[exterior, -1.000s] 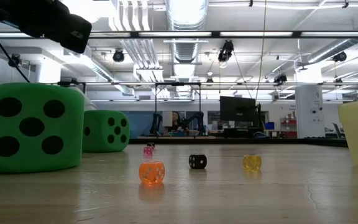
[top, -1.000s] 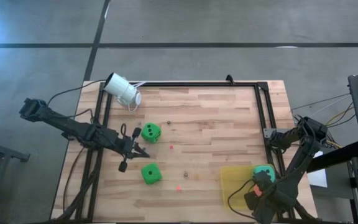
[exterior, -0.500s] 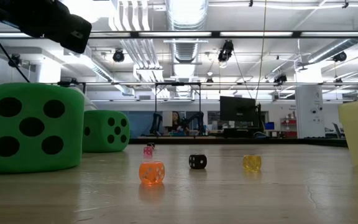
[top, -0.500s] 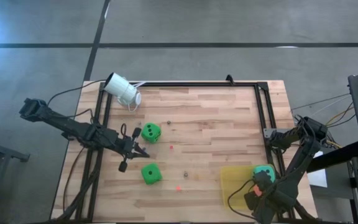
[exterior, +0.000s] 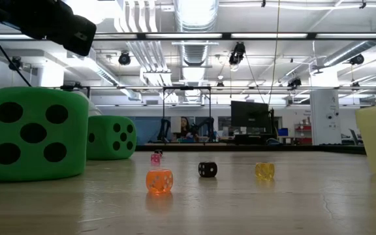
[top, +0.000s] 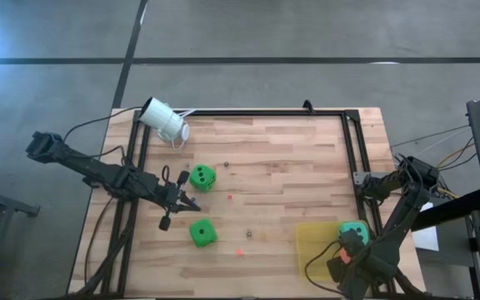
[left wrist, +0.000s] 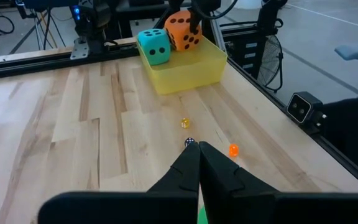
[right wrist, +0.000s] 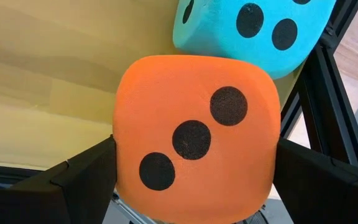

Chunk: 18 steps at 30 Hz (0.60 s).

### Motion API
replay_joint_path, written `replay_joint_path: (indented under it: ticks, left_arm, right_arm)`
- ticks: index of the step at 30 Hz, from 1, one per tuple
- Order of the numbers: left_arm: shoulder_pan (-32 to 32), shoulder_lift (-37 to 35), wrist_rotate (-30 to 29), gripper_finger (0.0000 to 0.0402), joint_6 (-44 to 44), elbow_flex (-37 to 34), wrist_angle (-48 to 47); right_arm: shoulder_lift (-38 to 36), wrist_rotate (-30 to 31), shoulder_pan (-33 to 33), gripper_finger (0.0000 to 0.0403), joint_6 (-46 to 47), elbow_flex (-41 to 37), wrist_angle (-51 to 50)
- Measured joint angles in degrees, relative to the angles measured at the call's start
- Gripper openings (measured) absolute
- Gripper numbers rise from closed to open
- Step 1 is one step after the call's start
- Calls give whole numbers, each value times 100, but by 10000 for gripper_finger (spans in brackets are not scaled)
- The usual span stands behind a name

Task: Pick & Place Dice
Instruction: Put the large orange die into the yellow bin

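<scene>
Dice first: we see our right hand clamped wide on the orange die over the yellow tray, beside the teal die; two green dice sit on the surface by our shut, empty left hand

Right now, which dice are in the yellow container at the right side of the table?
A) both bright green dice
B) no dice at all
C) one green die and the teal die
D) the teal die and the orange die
D: in the left wrist view the teal die and the orange die sit in the yellow container, the orange die between the right gripper's fingers.
</scene>
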Motion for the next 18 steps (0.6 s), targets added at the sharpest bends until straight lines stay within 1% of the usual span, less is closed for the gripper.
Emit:
replay_joint_path:
  ticks: [7, 9, 13, 15, 18]
  left_arm:
    - [0, 0, 0, 6, 2, 0, 0]
    - [0, 0, 0, 6, 2, 0, 0]
    - [0, 0, 0, 6, 3, 0, 0]
    - [0, 0, 0, 6, 4, 0, 0]
    - [0, 0, 0, 6, 4, 0, 0]
  right_arm:
    - [0, -96, 0, 364, 3, 0, -40]
    - [0, -165, 0, 364, 109, 1, -94]
    - [0, -104, 3, 364, 290, 0, -128]
    - [0, -29, 2, 370, 319, 7, -129]
    - [11, 10, 19, 391, 458, 7, -131]
